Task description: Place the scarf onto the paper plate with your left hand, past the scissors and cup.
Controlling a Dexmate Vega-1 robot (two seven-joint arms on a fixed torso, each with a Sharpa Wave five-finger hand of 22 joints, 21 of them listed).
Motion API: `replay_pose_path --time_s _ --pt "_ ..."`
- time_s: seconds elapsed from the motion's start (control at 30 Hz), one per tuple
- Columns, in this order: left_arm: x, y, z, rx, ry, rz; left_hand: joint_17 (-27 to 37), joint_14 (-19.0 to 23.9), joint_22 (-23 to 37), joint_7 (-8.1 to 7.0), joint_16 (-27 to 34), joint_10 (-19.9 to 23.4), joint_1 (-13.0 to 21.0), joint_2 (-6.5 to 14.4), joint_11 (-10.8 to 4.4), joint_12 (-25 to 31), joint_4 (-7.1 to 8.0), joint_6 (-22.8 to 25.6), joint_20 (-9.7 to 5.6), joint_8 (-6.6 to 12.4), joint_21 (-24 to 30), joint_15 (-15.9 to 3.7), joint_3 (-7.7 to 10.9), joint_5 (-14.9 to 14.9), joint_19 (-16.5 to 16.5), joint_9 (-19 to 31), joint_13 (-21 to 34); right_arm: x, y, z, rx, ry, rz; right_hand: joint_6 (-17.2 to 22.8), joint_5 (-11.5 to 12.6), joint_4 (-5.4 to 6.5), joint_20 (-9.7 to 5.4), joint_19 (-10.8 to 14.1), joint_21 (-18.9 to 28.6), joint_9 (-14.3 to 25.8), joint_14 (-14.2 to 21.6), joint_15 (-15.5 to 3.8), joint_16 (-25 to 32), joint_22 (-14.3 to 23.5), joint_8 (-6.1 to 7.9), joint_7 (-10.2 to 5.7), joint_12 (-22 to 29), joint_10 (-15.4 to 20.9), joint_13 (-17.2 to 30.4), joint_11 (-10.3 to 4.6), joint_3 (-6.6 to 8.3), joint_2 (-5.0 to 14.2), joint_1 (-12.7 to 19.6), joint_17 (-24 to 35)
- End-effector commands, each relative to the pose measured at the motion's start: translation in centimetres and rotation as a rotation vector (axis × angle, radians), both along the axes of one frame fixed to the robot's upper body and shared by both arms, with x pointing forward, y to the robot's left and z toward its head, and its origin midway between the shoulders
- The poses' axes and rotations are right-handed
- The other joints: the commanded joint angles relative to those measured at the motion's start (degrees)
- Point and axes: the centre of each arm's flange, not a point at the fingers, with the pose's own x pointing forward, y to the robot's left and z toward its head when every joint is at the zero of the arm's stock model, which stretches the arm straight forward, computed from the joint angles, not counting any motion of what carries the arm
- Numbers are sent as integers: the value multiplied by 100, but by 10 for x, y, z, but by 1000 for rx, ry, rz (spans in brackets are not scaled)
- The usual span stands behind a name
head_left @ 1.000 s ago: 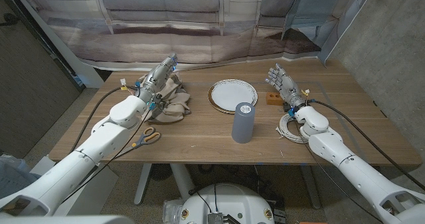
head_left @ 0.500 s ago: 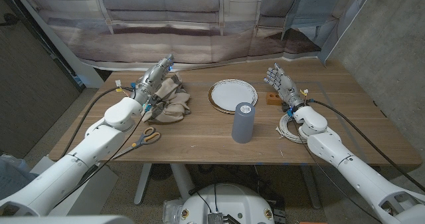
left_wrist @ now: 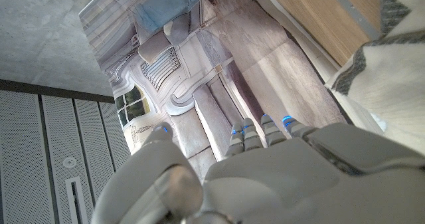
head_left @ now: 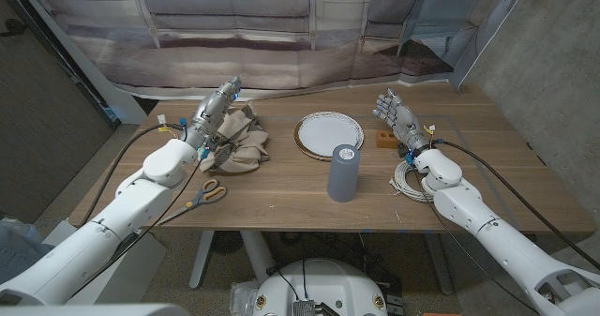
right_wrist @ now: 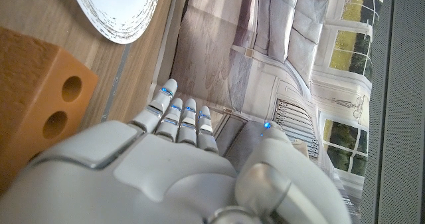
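A crumpled beige scarf (head_left: 246, 145) with darker stripes lies on the table at the far left; a corner of the scarf (left_wrist: 388, 84) shows in the left wrist view. My left hand (head_left: 214, 111) hovers at its far left edge, fingers stretched out and apart, holding nothing. The white paper plate (head_left: 327, 130) sits at the far middle, and its rim (right_wrist: 119, 8) appears in the right wrist view. A grey cup (head_left: 343, 173) stands in front of it. Blue-and-yellow scissors (head_left: 208, 193) lie near the front left. My right hand (head_left: 397, 115) stands open at the far right.
An orange block (head_left: 383, 140) with holes lies beside my right hand, and the block (right_wrist: 40, 98) is close in the right wrist view. A coil of white cable (head_left: 410, 180) rests under my right forearm. A printed backdrop hangs behind the table.
My left hand has drifted a little to the left and back along the scarf's edge. The right arm, scarf, cup and plate have stayed put.
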Motion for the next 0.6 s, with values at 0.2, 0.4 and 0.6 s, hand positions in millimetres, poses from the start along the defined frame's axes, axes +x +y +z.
replay_pose_path --time_s 0.2,0.4,0.6 --pt "0 12 2 13 -25 41 27 66 18 -2 24 43 80 3 -25 29 -26 70 0 17 32 -25 -9 29 67 33 13 3 1 6 -8 2 5 40 -15 -35 -36 46 -25 29 56 17 -5 10 -13 2 6 50 17 -5 11 40 -4 12" --pt "-2 11 11 120 -36 85 26 70 17 -18 17 38 90 1 -37 17 -32 77 -12 9 27 -39 -18 32 66 33 13 5 1 5 -6 -1 11 41 -17 -37 -40 57 -34 29 54 13 -9 10 -16 4 3 50 17 -6 10 44 -3 12" --pt "1 10 13 112 -25 84 26 61 16 -39 6 25 104 0 -71 3 -39 53 -17 -11 11 -54 -26 38 34 33 13 7 -3 4 -2 2 7 39 -18 -40 -45 59 -43 29 51 12 -13 10 -19 7 -3 43 16 -3 12 54 0 12"
